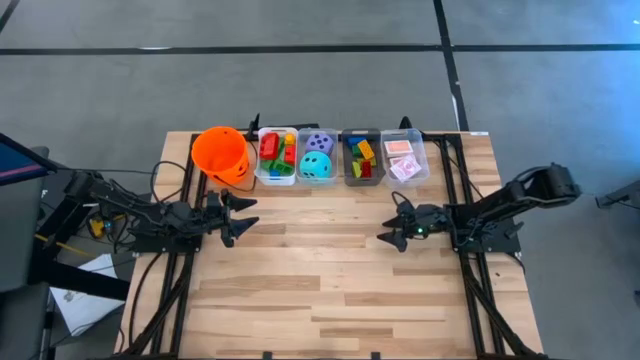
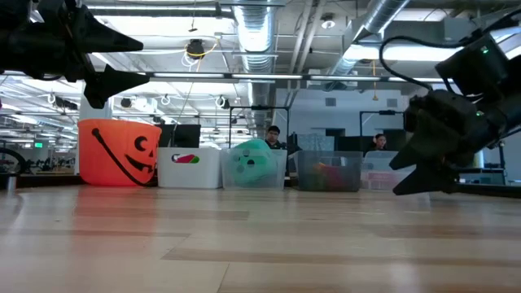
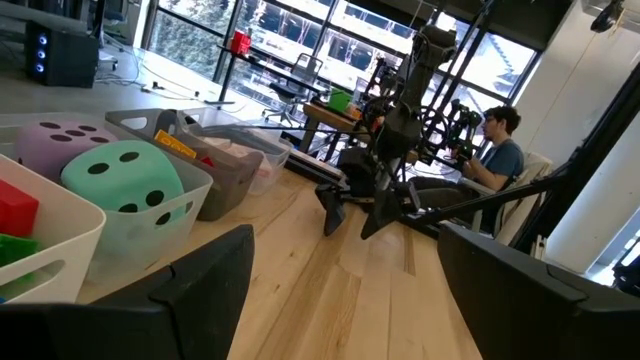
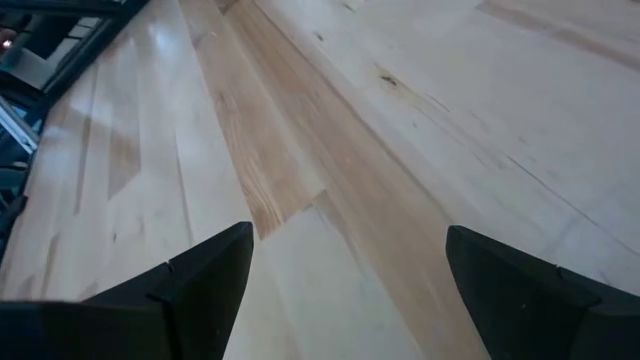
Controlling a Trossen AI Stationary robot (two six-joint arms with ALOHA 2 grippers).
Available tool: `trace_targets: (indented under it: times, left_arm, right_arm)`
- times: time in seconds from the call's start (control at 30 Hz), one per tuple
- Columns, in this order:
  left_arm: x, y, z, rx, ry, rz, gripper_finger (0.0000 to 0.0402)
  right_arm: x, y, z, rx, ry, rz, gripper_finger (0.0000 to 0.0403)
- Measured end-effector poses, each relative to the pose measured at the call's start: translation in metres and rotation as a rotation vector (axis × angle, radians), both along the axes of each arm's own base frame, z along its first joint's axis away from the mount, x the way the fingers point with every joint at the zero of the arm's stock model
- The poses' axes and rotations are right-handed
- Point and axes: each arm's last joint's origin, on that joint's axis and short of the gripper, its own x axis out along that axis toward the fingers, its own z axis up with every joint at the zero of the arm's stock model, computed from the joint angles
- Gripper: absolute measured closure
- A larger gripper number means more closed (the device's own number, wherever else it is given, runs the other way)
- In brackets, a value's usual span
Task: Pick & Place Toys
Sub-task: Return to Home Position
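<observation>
Along the table's (image 1: 330, 290) far edge, right of an orange bucket (image 1: 222, 153), four bins (image 1: 275, 183) stand in a row: coloured bricks (image 1: 277, 155) in the first, a purple die (image 1: 321, 143) and a teal die (image 1: 316, 167) in the second, more bricks (image 1: 360, 158) in the third, playing cards (image 1: 403, 158) in the rightmost. Left gripper (image 1: 255, 214): empty, fingers spread wide, hovering near the bucket. Right gripper (image 1: 388, 224): empty, fingers wide apart, over bare wood short of the card bin.

Wood table (image 1: 330, 290) w/ bucket (image 1: 220, 153), 4 bins (image 2: 189, 169)
</observation>
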Motion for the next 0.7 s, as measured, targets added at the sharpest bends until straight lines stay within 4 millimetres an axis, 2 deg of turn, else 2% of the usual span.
trace_targets:
  times: [0.7]
  left_arm:
    - [0.0, 0.0, 0.0, 0.0, 0.0, 0.0, 0.0092]
  right_arm:
    - [-0.0002, -0.0001, -0.0025, -0.001, 0.018, -0.001, 0.0076]
